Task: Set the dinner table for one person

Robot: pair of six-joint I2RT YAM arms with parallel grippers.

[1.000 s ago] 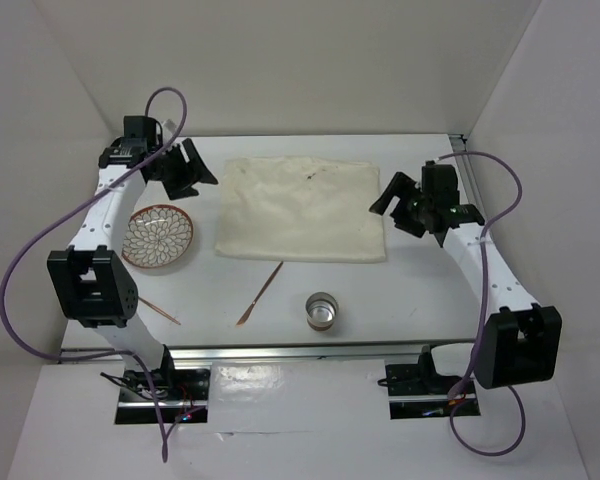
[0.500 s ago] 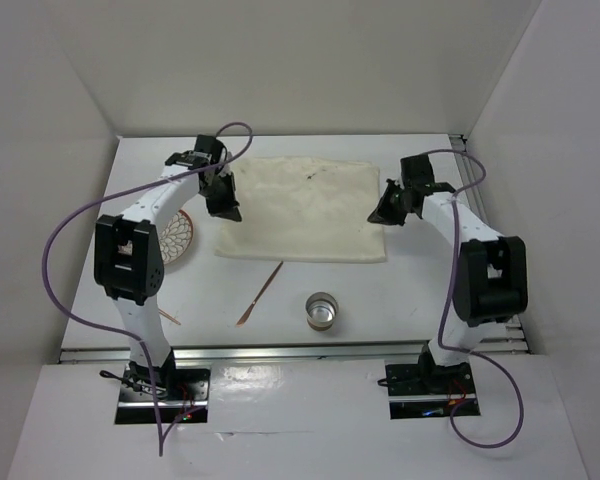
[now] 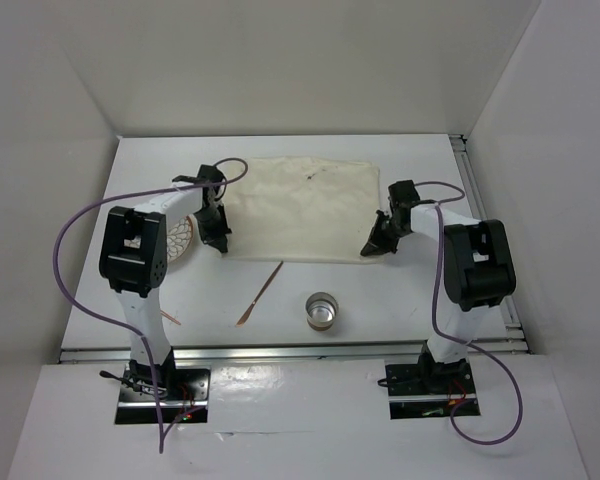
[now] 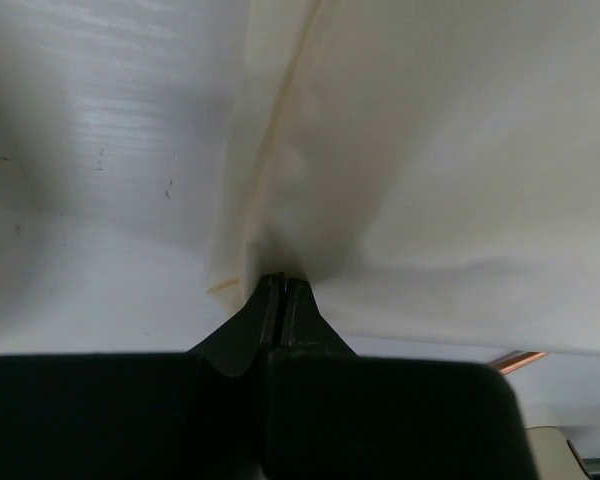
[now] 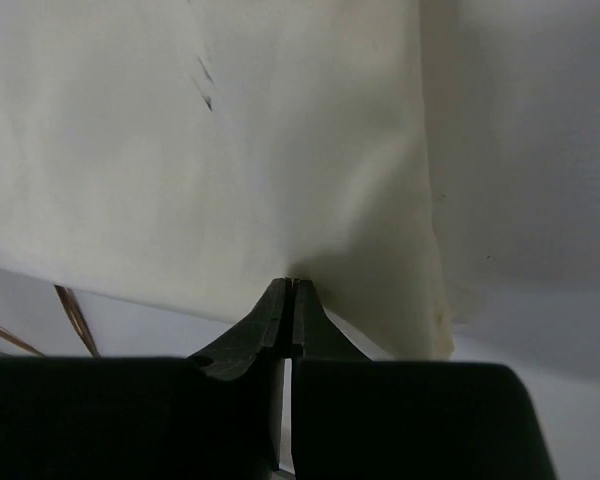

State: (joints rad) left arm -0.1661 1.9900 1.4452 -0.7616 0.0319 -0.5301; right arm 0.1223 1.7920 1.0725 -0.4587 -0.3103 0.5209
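A cream fabric placemat [image 3: 300, 208] lies flat on the far middle of the white dinner table [image 3: 410, 300]. My left gripper [image 3: 218, 243] is down at its near left corner, jaws shut and empty at the cloth edge [image 4: 280, 230], which lies flat. My right gripper [image 3: 372, 248] is at the near right corner, jaws shut and empty at the placemat's near edge [image 5: 310, 200]. In the wrist views the left gripper [image 4: 283, 283] and the right gripper [image 5: 293, 285] both show fingertips pressed together with nothing between them.
A patterned plate [image 3: 180, 238] sits left of the placemat, partly hidden by my left arm. A copper utensil [image 3: 260, 293] and a metal cup [image 3: 322, 311] lie nearer the front. Another thin copper utensil [image 3: 170, 318] lies at the front left.
Both arms swung inward and down from the table's sides to the placemat's near corners. Both grippers went from open to shut on the way down.
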